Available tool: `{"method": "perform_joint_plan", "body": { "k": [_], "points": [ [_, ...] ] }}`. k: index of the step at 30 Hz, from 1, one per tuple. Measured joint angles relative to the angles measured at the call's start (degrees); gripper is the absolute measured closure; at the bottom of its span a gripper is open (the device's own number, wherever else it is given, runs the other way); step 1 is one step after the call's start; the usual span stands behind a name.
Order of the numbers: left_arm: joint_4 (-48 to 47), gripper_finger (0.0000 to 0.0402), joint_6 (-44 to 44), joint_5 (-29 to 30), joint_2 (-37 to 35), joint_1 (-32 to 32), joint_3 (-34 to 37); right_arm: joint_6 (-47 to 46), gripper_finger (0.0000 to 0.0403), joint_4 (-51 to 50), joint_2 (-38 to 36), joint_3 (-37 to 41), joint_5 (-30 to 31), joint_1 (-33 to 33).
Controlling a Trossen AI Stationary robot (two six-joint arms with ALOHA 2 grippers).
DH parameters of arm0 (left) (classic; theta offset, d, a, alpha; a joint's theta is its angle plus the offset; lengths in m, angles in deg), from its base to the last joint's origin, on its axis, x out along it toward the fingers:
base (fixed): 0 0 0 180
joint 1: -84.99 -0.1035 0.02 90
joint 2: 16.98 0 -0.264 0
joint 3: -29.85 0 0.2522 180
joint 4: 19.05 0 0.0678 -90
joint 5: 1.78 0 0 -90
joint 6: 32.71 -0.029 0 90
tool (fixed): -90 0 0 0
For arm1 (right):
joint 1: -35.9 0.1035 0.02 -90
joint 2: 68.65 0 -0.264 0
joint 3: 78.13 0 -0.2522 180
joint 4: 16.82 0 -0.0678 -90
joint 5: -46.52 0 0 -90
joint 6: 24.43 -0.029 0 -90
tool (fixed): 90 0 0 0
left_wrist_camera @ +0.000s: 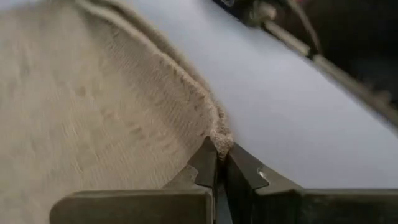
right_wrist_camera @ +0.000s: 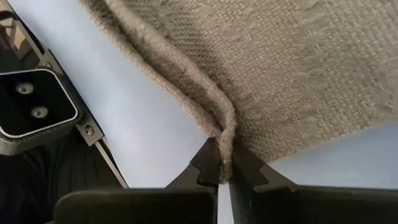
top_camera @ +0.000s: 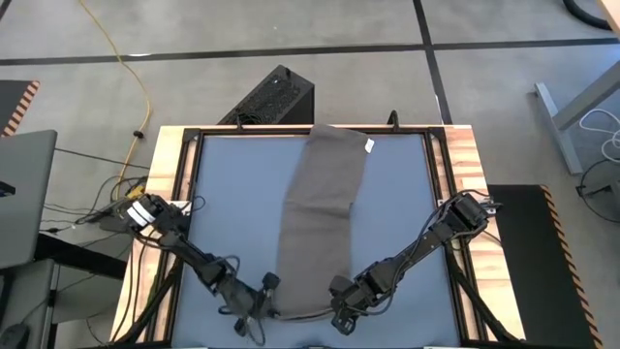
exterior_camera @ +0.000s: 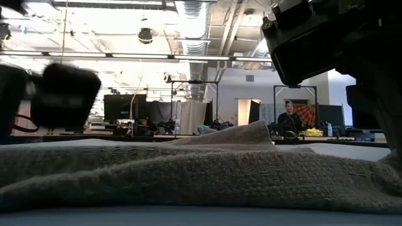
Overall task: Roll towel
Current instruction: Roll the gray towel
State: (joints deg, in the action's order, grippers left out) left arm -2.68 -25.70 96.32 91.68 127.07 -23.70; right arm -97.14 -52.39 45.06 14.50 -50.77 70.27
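From above, the towel lies as a long strip down the middle of the blue table, its white tag at the far end. At the towel's near end sit both arms: the left gripper on one near corner, the right gripper on the other.

Down at table height, the towel fills the foreground as a low woolly ridge, dark gripper bodies looming either side. No pinch visible here, and the room behind is all you gain.

Left wrist now: the left gripper is pressed tight onto the towel's frayed corner, fingers together with cloth nipped between the tips.

Right wrist: the right gripper is clamped on the towel's thick hem where it folds over.

So both near corners look pinched, ready to start the roll, I'd say. To do it well, lift both corners together, keep them level, and turn the edge over towards the tag end evenly, or the roll goes crooked. Only the wrists prove the grips; only the overhead shows the towel's slight curve.
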Motion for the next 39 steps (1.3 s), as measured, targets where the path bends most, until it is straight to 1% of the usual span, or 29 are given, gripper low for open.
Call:
{"method": "perform_joint_plan", "body": {
  "k": [3,6,9,12,15,19,23,28,31,33,39],
  "points": [
    [12.82,0.04,9.94,-3.87,0.16,-1.92,6.57,-0.8,0.0372,0.18,0.0,0.0,0.15,0.0],
    [20.96,0.0401,20.23,-6.51,0.09,-4.28,10.75,-1.36,0.0372,-0.11,0.0,-0.04,0.01,-0.06],
    [22.31,0.0401,29.34,-8.62,-0.19,-6.26,11.83,-2.6,0.0372,-0.28,-0.02,-0.04,-0.91,-0.04],
    [22.57,0.0401,34.77,-9.8,-0.3,-7.51,11.5,-4.07,0.0372,-0.3,-0.02,-0.02,-1.33,-0.08],
    [21.86,0.0401,37.85,-12.08,-0.28,-8.32,10.14,-4.45,0.0368,-0.32,-0.02,-0.02,-1.71,-0.35],
    [18.33,0.0401,41.29,-13.77,-0.31,-8.95,8.4,-5.28,0.0351,-0.36,-0.02,0.0,-1.73,-0.33],
    [15.24,0.0401,41.41,-14.23,-0.56,-8.64,7.95,-5.88,0.0332,-0.55,-0.02,0.0,-1.09,0.06],
    [15.3,0.0401,41.36,-14.26,-0.56,-8.24,7.95,-7.01,0.0321,-0.56,-0.04,0.0,-0.55,0.11],
    [14.32,0.0401,41.43,-13.66,-0.6,-7.12,7.95,-8.28,0.032,-0.48,-0.04,0.0,-0.54,0.32],
    [14.02,0.0401,41.49,-12.15,-0.63,-6.24,7.93,-8.34,0.032,-0.39,-0.04,0.0,-0.18,0.56],
    [13.49,0.0401,43.3,-9.67,-0.65,-5.81,7.84,-8.48,0.0319,-0.45,-0.04,0.0,-0.14,0.61]
  ]
}}
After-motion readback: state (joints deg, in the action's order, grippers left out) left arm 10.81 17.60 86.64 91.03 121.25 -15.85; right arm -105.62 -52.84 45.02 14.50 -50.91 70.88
